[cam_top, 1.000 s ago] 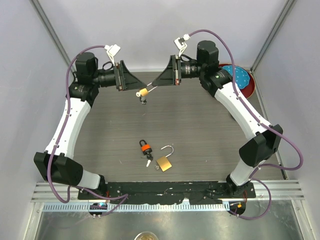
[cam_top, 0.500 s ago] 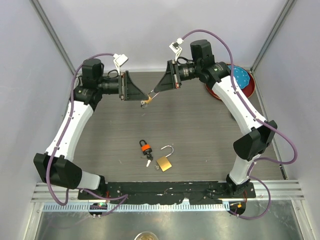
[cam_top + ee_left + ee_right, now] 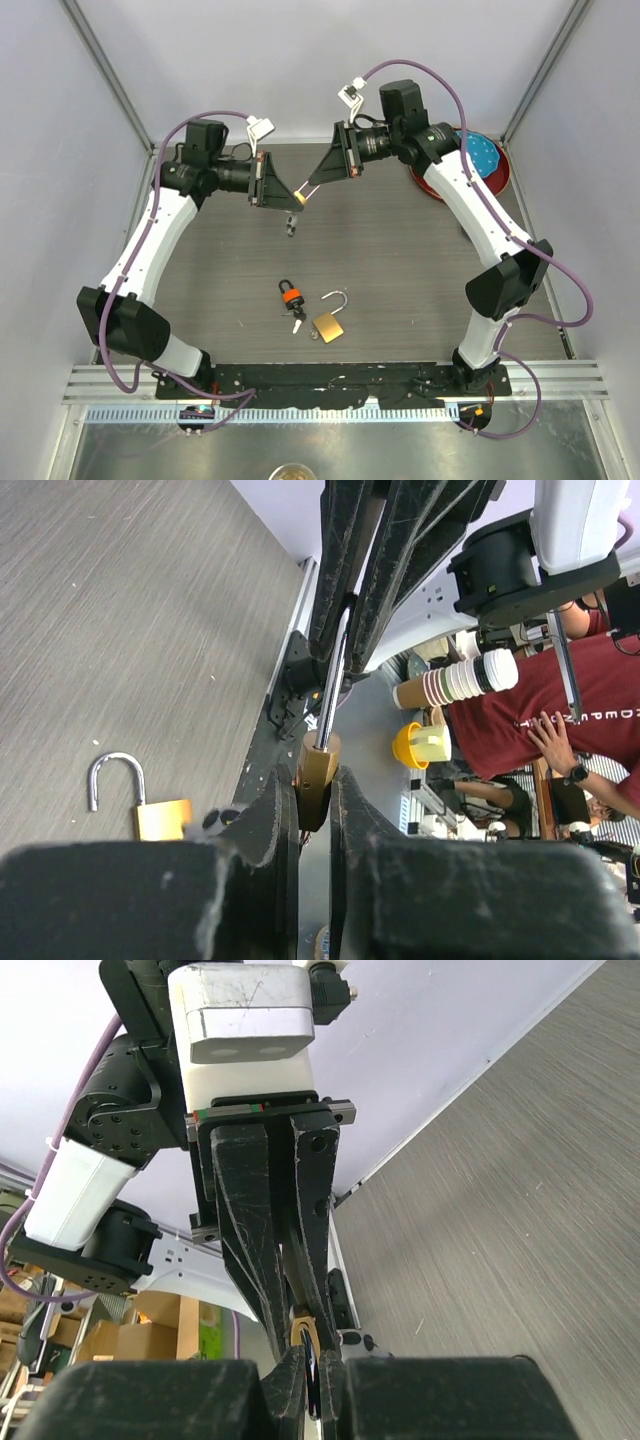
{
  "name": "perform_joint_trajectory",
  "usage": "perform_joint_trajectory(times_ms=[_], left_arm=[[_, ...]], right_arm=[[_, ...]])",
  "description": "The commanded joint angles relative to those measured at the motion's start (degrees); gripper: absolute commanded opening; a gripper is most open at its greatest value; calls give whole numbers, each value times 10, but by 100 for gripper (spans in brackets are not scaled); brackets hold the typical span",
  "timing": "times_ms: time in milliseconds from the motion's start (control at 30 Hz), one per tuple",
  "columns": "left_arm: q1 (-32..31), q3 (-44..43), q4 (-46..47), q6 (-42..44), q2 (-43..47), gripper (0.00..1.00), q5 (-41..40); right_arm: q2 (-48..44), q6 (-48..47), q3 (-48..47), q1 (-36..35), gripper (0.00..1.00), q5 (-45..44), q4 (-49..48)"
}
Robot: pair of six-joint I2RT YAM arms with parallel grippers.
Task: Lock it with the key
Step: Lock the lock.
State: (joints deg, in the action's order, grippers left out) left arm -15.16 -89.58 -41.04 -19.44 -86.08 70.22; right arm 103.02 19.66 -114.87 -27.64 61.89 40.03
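grip: we are pinching the small brass lock with the left end effector, its silver bar with the right end effector | risk: mismatched pulls are threatening a slip above the counter's far edge

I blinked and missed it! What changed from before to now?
The left gripper swung right to the small lock and shut on it. The right gripper kept holding that lock. The open padlock and black lock stayed put.
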Motion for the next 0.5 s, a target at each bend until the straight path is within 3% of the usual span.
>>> perform_joint_trajectory(times_ms=[0,100,200,267,300,400,467], left_arm=[[-1,-2,17,-27,14,0,-26],[-1,19,80,-74,33,0,-59],[-1,48,165,-142,52,0,-81],[-1,74,237,-175,64,0,-97],[-1,78,249,-194,65,0,-107],[-1,81,279,-209,76,0,-140],[0,84,303,-224,86,0,-162]], right_arm=[[-13,24,-33,-3,2,-43,-33],[-26,48,-19,-3,18,-95,-64],[-58,77,22,-2,55,-146,-121],[-78,102,47,-2,70,-175,-175],[-87,112,73,0,84,-190,-192],[-127,167,136,7,96,-220,-277],[-151,232,175,21,97,-231,-359]])
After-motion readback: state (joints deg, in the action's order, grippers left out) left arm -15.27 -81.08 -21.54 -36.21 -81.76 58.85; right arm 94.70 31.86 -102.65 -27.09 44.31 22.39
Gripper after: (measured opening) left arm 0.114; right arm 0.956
